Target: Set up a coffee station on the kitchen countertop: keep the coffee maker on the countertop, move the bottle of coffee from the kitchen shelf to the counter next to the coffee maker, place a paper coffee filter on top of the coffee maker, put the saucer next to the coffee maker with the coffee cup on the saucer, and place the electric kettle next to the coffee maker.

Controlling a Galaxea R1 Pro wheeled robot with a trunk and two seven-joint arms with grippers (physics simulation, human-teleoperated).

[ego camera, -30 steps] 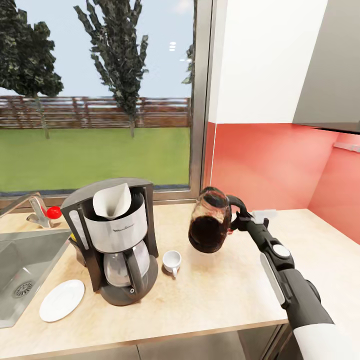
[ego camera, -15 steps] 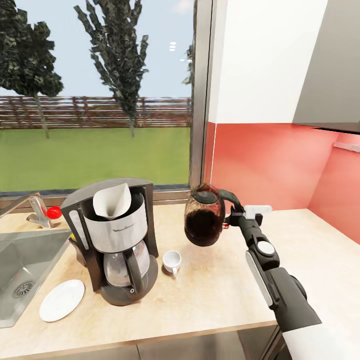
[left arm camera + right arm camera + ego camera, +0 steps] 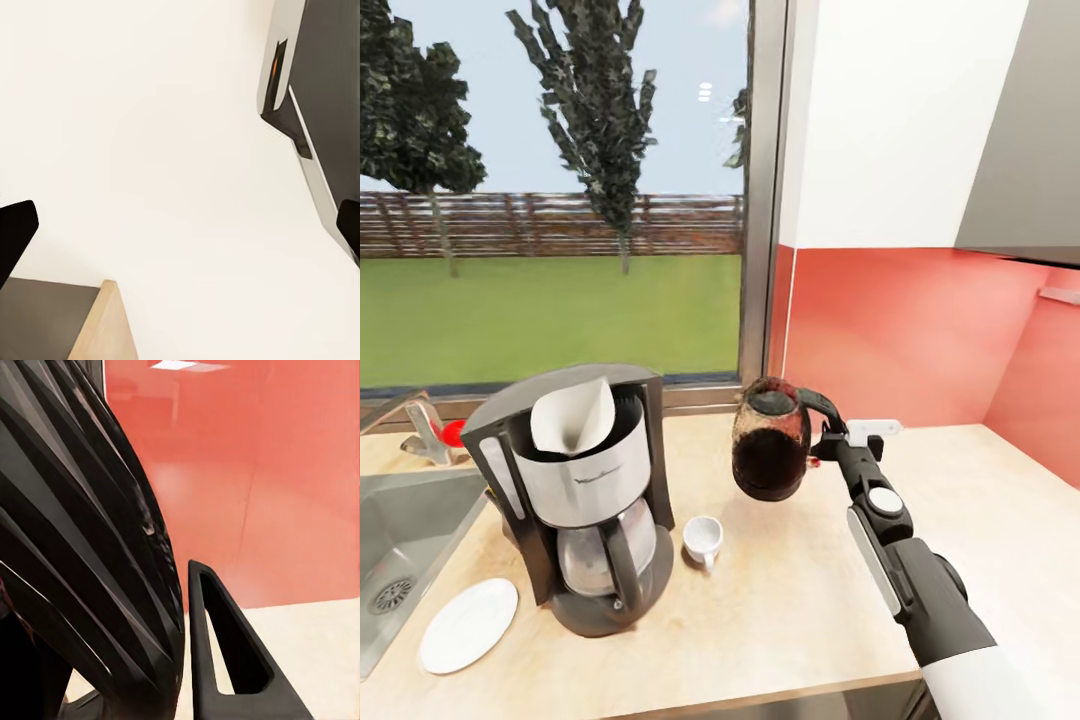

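Observation:
The coffee maker stands on the kitchen countertop, with the white paper coffee filter sitting in its top. The coffee cup rests on the counter just right of the machine, and the saucer lies bare at its front left. My right gripper is shut on the black handle of the electric kettle, holding it nearly upright over the counter behind the cup. The right wrist view shows the kettle close up beside one finger. My left gripper is open before a white surface. The bottle of coffee is hidden.
A steel sink with a faucet lies left of the machine. A window runs behind the counter, and a red backsplash stands behind the kettle. A small white fitting sits at the wall. Bare counter stretches right of my right arm.
The kettle has swung from a tilt to nearly upright and moved slightly away from me and left. The camera has shifted a little, sliding the coffee maker and saucer leftward in view.

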